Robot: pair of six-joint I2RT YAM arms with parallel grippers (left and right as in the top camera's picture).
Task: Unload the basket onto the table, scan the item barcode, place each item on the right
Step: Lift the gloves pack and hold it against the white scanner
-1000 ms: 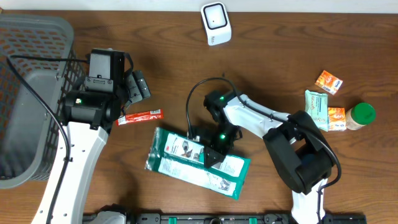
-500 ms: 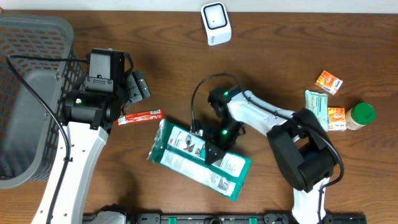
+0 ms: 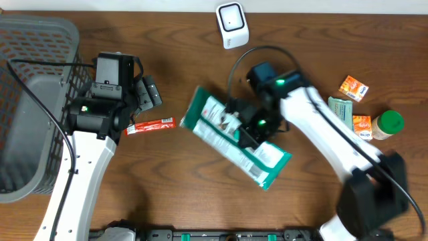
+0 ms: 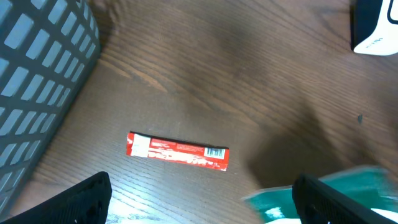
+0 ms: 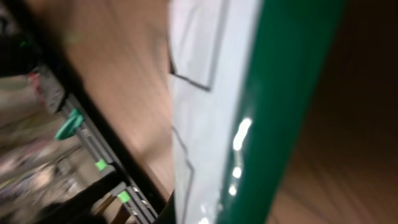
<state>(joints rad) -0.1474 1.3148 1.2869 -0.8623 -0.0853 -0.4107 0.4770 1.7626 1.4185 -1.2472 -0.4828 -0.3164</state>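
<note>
Right claw [image 3: 243, 126] pinches green-white packet [image 3: 269, 158] over wooden table [image 3: 321, 40]; left claw [image 4: 202, 193] spread.

The table [image 3: 167, 40] is dark brown with a streaked wood grain. At its left edge the basket [image 3: 40, 33] is grey, its walls an open grid of squares. The scanner [image 3: 231, 25] near the far edge is white with a grey face ringed in dark. The package [image 3: 267, 157] is deep glossy green along its borders, with white panels carrying small dark print. The snack bar [image 3: 150, 125] is red with white lettering and a black-and-white barcode at one end. Near the right edge are two orange boxes [image 3: 354, 88], a pale mint pack [image 3: 341, 112] and a tan jar [image 3: 386, 124] with a bright green lid. Both arms [image 3: 83, 167] are white with black joints and small green lights.
</note>
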